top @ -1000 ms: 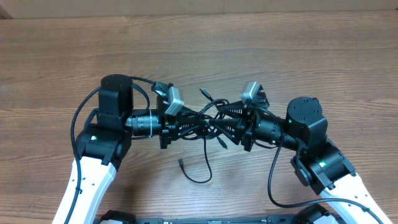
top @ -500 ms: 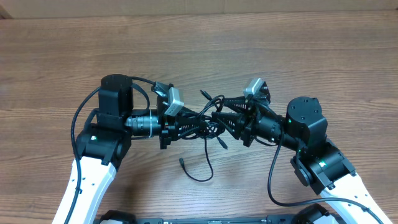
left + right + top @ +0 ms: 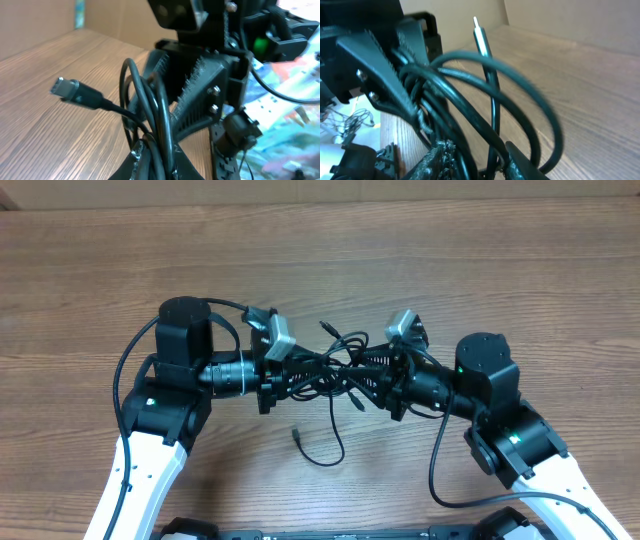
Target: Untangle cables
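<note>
left jaws: clamped narrow on cables [image 3: 332,368] | right jaws: part-open around cables, grip unclear

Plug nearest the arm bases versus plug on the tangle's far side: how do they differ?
Lead: the near plug has a long slack loop, the far plug a short stub. Position: the near plug lies apart from the cables, the far plug close against them. Both are free.
</note>
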Controlling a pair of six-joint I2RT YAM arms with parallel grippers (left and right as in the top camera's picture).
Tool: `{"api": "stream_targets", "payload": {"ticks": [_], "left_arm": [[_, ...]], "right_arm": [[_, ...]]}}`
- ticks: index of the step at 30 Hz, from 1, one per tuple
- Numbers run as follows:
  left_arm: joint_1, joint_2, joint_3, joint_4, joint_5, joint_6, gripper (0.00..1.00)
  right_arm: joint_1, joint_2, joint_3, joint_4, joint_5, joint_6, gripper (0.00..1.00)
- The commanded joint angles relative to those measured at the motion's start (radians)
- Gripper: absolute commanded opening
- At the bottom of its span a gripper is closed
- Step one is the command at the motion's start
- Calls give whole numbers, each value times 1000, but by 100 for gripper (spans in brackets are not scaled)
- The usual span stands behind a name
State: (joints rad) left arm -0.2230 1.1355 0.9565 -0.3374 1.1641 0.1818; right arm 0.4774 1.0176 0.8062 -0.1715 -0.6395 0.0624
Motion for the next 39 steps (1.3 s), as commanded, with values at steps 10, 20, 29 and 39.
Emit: {"api": "stream_targets", "payload": {"ticks": [10,20,29,39], "left_arm": [[-6,2,21,26,-92,-85,5],[-6,2,21,20,-259,-175,4],[-6,2,21,23,-309,-235,4],[-7,2,21,28,-103,-101,4]], "right_arm": [[-1,24,26,-2,-43,19,25],[-1,24,26,-2,-44,19,21],[-1,23,26,-2,-71,19,16],[-1,24,26,-1,-80,19,13]]}}
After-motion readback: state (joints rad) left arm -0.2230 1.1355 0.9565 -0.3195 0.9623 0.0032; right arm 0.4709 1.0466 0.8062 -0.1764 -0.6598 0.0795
